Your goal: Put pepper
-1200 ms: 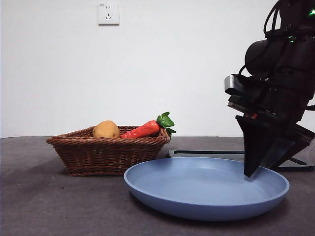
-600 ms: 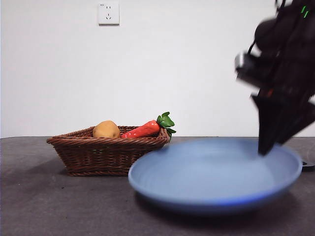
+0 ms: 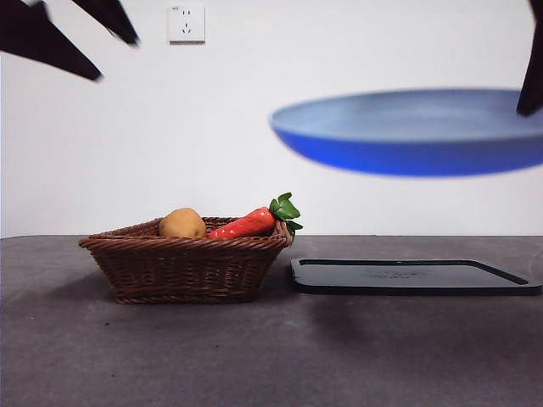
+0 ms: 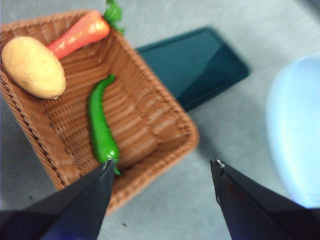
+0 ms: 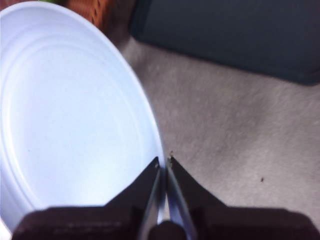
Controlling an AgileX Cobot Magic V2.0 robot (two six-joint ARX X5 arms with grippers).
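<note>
The dark-green pepper [image 4: 101, 127] lies inside the wicker basket [image 4: 165, 115], beside a potato [image 4: 34, 67] and a carrot [image 4: 80, 34]. In the front view the basket wall [image 3: 187, 263] hides the pepper. My left gripper [image 4: 162, 164] is open and empty, high above the basket's near edge; it shows at the front view's top left [image 3: 85, 34]. My right gripper [image 5: 164, 162] is shut on the rim of a blue plate [image 5: 75, 115] and holds it high in the air [image 3: 416, 131], right of the basket.
A flat black tray [image 3: 414, 276] lies on the table right of the basket, below the raised plate; it also shows in the left wrist view [image 4: 192, 67] and the right wrist view [image 5: 235, 35]. The table is dark grey.
The right gripper has lifted the blue plate from the table to high in the air, uncovering the black tray. The left gripper has come into view at the top left.
</note>
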